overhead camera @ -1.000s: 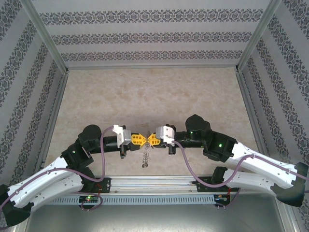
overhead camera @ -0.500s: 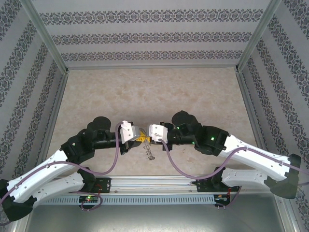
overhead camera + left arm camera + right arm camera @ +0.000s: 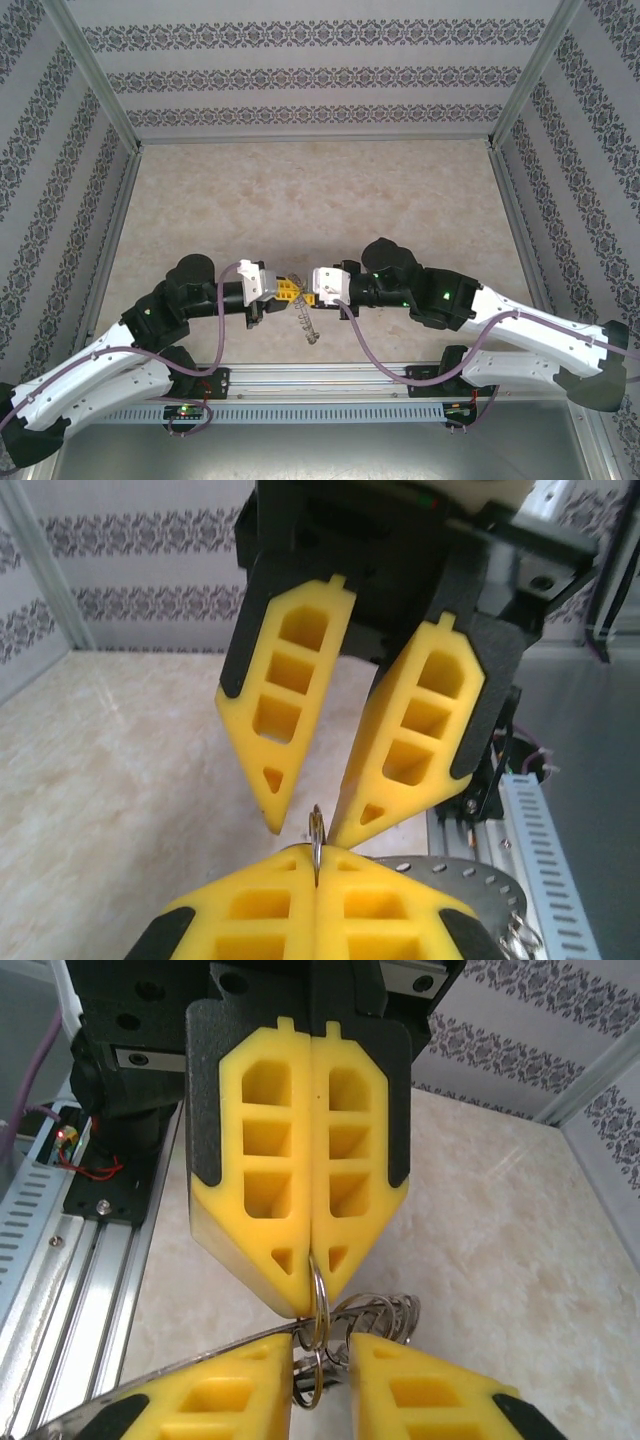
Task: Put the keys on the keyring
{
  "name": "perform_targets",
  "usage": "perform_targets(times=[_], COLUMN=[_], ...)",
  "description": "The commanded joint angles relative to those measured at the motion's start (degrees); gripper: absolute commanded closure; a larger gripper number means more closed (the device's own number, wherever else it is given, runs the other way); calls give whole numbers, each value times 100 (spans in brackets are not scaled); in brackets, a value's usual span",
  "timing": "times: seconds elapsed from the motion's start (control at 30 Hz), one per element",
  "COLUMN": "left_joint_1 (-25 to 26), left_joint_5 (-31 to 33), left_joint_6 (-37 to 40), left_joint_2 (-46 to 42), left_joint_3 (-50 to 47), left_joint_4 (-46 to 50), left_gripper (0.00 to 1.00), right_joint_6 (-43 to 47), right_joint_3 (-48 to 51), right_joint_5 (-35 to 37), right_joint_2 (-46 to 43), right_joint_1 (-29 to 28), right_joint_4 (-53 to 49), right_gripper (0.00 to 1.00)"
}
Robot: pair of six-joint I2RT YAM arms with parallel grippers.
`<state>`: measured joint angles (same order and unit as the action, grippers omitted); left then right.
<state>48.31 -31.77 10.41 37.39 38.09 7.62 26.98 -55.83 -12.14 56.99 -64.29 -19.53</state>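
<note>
Keyring [image 3: 448,872] metal hangs from the left gripper [image 3: 316,861]. That gripper's two yellow fingers are clenched flat together, and one small wire loop [image 3: 318,1305] from the ring's rim is pinched in the seam between their tips. The loop stands upright and edge-on just above the tips in the left wrist view.

The right gripper [image 3: 320,1348] faces it tip to tip. Its fingers are released, with a clear gap between them, and the pinched loop reaches down into that gap. A second loop hangs just below it. I cannot tell whether either right fingertip touches the wire.

Just beside the left gripper's tips, the flat grey plate of the keyring shows its row of small rim holes. A cluster of wire loops [image 3: 385,1315] bunches up behind the right fingers.

From above, the two grippers meet nose to nose over the near part of the table [image 3: 300,190], and the keyring dangles below their tips towards the rail [image 3: 320,378]. The bundle is too small and tangled there to pick out a key among the loops.

The left arm [image 3: 100,370] and the right arm [image 3: 530,335] each reach inward from their bases.
</note>
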Motion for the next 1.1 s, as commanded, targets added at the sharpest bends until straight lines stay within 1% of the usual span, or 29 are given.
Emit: perform_targets(times=[0.0,0.17,0.27,0.3,0.37,0.43,0.47,0.5,0.53,0.57,0.67,0.77,0.8,0.83,0.87,0.97,1.03,1.07], left_joint_1=[-15,-29,-29,-33,-33,-32,-33,-33,-31,-32,-33,-33,-33,-28,-33,-33,-32,-32], left_joint_5=[-449,-565,-576,-548,-445,-131,2,169,359,469,709,716,707,708,686,573,489,451], left_joint_6=[-366,-525,-583,-580,-458,-145,29,204,371,475,567,498,464,441,429,379,281,241], left_joint_2=[-168,-179,-178,-172,-146,-33,39,155,286,398,659,732,716,687,666,544,369,266], left_joint_3=[-116,-254,-324,-323,-221,36,166,298,435,528,648,589,554,521,507,454,356,305], left_joint_4=[-1225,-1614,-1770,-1742,-1393,-609,-237,132,495,733,1007,877,822,766,751,658,427,305], left_gripper=[100,100,100,100,100,100,98,93,89,88,83,82,84,90,100,100,100,100], right_joint_6=[-83,-131,-177,-184,-185,-118,-88,-26,21,58,173,262,277,299,305,301,254,211], right_joint_3=[116,161,187,189,157,49,-18,-128,-238,-334,-612,-766,-780,-802,-807,-726,-581,-486], right_joint_5=[-246,-442,-440,-379,-205,41,129,203,264,311,431,460,433,395,372,257,121,63], right_joint_2=[-55,-108,-175,-193,-199,-127,-71,24,128,230,528,725,748,756,737,595,435,349], right_joint_1=[-22,29,86,98,101,103,102,107,93,91,49,5,1,-4,-4,-4,5,16], right_joint_4=[489,616,639,627,528,312,178,22,-103,-210,-459,-563,-561,-561,-565,-487,-314,-209], right_gripper=[80,87,98,100,100,100,100,100,100,100,100,100,100,100,100,100,100,98])
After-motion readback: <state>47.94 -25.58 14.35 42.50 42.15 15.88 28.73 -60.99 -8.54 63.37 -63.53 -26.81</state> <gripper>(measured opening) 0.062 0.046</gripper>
